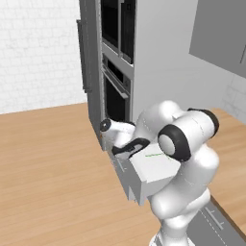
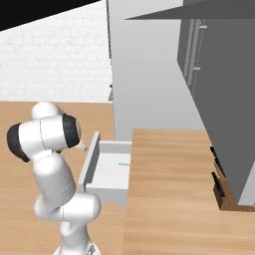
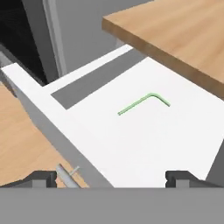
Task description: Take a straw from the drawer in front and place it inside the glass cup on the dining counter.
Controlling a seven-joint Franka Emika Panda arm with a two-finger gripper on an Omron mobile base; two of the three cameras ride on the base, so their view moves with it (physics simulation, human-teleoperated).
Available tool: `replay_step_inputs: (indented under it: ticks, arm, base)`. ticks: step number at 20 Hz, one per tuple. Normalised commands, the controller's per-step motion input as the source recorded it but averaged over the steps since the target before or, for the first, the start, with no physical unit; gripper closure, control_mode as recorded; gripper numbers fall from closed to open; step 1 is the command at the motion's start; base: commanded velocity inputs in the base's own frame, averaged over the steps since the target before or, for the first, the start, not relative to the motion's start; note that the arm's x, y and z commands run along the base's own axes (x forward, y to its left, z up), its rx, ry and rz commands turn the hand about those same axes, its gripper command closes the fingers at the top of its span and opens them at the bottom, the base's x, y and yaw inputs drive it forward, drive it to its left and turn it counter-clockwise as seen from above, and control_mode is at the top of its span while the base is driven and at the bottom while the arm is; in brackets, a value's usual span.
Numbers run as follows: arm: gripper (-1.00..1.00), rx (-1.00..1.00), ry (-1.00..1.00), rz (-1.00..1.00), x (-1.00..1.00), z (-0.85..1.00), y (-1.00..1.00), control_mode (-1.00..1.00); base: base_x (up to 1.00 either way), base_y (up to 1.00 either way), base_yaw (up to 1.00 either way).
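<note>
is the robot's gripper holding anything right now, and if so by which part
Nothing is held. The gripper is open above the pulled-out light grey drawer, and the thin bent light green straw lies untouched on the drawer floor.

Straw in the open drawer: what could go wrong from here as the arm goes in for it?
1. The straw is very thin and lies flat on the drawer floor, so the wide-open pincer may close over it or push it aside.
2. It is bent near one end; gripped there, it could swivel.
3. The wooden counter overhangs the drawer's rear, so a steep approach might knock its edge.
</note>
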Motion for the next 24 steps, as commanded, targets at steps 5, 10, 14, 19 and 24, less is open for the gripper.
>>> replay_step_inputs:
  ticks: [5, 10, 14, 19, 24]
  arm:
    - [-1.0, 0.69, 0.0, -0.19, 0.0, 0.32, -0.61, -1.0]
    - [-1.0, 0.63, 0.03, -0.03, 0.02, 0.02, -0.5, -1.0]
    - [-1.0, 0.39, 0.13, -0.01, 0.16, -0.15, -0.28, -1.0]
    - [-1.0, 0.22, 0.14, -0.03, 0.24, -0.02, -0.19, -1.0]
    - [-1.0, 0.1, 0.23, -0.07, 0.28, 0.04, -0.07, -1.0]
  base:
    - [0.0, 0.0, 0.0]
    - [0.0, 0.0, 0.0]
    - [0.0, 0.0, 0.0]
    - [0.0, 0.0, 0.0]
    - [0.0, 0.0, 0.0]
